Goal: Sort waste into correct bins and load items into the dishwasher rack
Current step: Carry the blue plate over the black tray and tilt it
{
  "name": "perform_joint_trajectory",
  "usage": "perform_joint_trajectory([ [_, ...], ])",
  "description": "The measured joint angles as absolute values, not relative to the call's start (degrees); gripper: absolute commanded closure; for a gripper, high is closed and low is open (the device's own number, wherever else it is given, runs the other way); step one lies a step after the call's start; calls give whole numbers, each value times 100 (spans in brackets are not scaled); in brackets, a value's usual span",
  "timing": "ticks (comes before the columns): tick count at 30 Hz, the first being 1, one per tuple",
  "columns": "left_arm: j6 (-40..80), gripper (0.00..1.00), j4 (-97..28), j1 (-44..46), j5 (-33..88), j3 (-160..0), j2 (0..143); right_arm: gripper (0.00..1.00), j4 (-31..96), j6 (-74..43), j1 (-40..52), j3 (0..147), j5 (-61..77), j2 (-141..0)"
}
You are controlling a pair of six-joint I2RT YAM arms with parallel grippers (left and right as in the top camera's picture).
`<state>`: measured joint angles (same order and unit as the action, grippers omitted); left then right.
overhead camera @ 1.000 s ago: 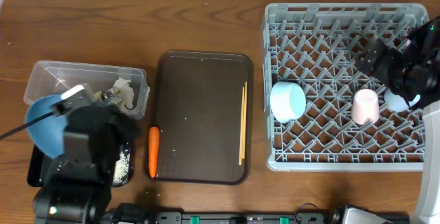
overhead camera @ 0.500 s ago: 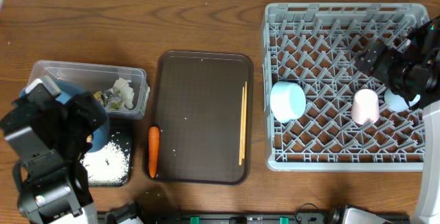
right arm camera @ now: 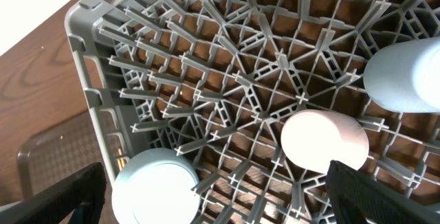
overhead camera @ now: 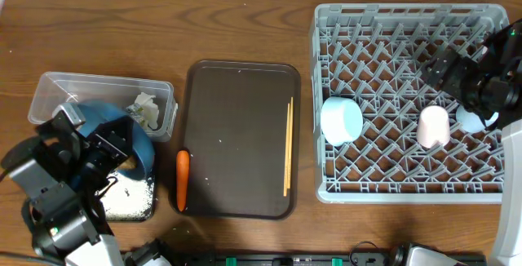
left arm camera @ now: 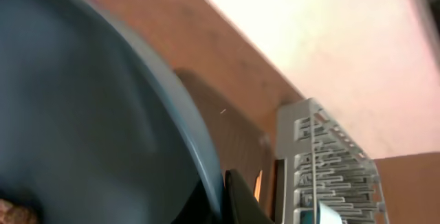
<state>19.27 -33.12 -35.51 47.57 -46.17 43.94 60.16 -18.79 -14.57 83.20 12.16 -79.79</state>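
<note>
cups (overhead camera: 341,119) in rack (overhead camera: 408,11), chopsticks (overhead camera: 287,148) on tray (overhead camera: 236,135)

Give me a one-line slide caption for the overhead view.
Left hand holds the blue bowl tilted over the black tray; right hand hangs open over the rack.

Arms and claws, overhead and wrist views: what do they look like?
Both arms are blocky black housings. The left arm shows pale grey panels among the black. The right arm carries a small green light and a pale grey lower link at the frame's edge. The right claw has dark, broad fingers.
</note>
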Motion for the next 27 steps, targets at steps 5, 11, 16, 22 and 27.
perform_joint_trajectory([
  [5, 1806, 94, -3400, -3570, 4812, -4617, 4066, 5, 6018, -1881, -1457, 8320, 1216, -7979],
  [11, 1894, 94, -3256, -3699, 4694, -4617, 3909, 5, 6014, -1879, -1457, 8320, 1216, -7977],
  [16, 2237, 93, -3271, -3789, 4108, -4617, 3642, 5, 6016, -1879, -1457, 8320, 1216, -7979],
  [22, 2331, 94, -3221, -3789, 3636, -4617, 3623, 5, 6012, -1879, -1457, 8320, 1216, -7979],
  [27, 2576, 94, -3413, -3824, 2602, -4429, 3625, 4, 6018, -1881, -1457, 8320, 1216, -7979],
])
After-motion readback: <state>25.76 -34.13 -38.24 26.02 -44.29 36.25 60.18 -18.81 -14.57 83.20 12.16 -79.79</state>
